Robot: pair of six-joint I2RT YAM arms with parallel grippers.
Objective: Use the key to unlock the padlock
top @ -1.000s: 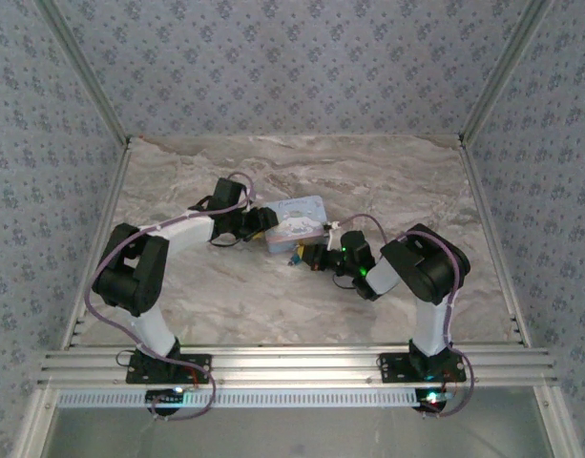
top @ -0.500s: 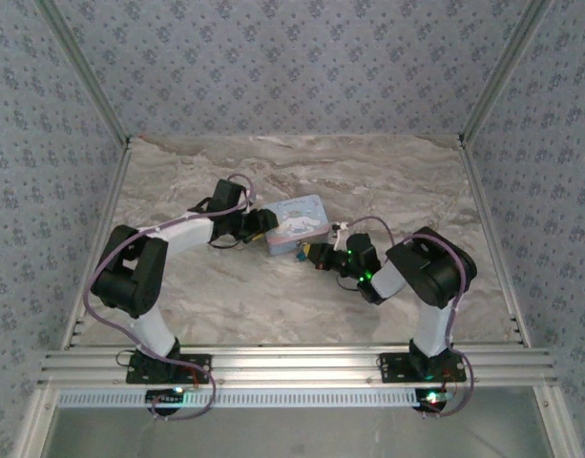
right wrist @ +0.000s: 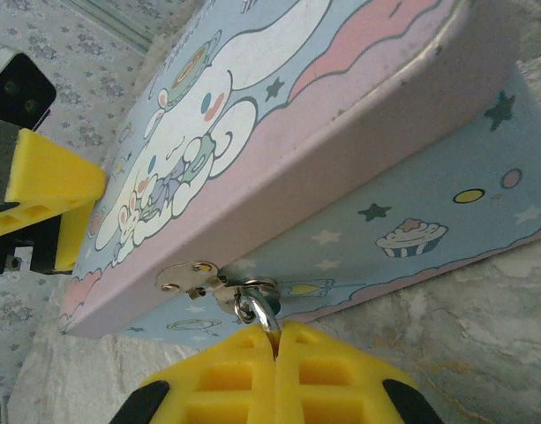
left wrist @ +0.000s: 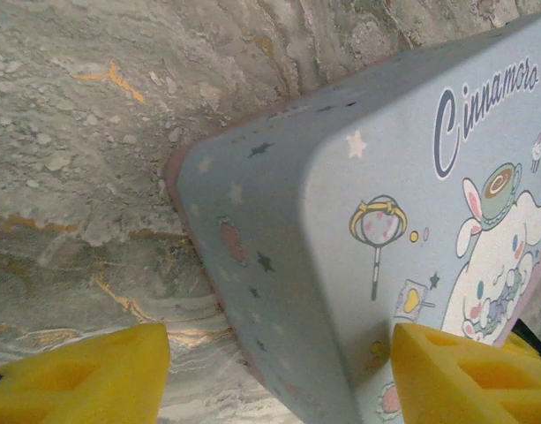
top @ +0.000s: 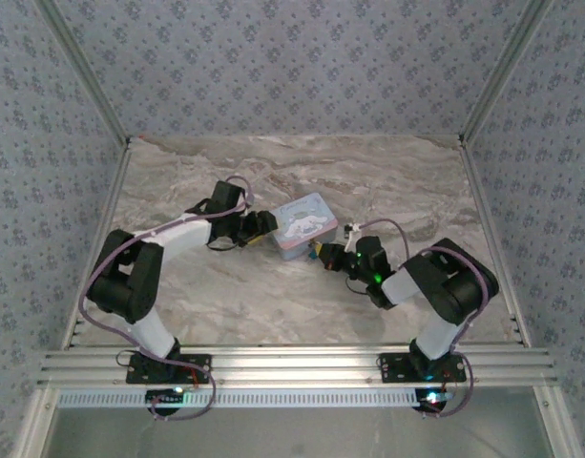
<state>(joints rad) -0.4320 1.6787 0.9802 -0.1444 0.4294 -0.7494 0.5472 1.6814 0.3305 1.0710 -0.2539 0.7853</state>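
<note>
The left gripper [left wrist: 272,371] has its 2 yellow pads spread apart around a corner of the light-blue rectangular cartoon-printed tin [left wrist: 341,221], which lies on the grey-veined marble table [left wrist: 76,132]; the left pad stands clear of the tin's side. The right gripper [right wrist: 274,353] has its 2 yellow pads pressed together on a thin silver metal stem [right wrist: 269,331], and whether that stem is the key I cannot tell. The tiny dark bluish padlock [right wrist: 271,306] sits at the tin's front edge beside a flat silver latch tab [right wrist: 186,276], largely hidden behind the right fingertips.
</note>
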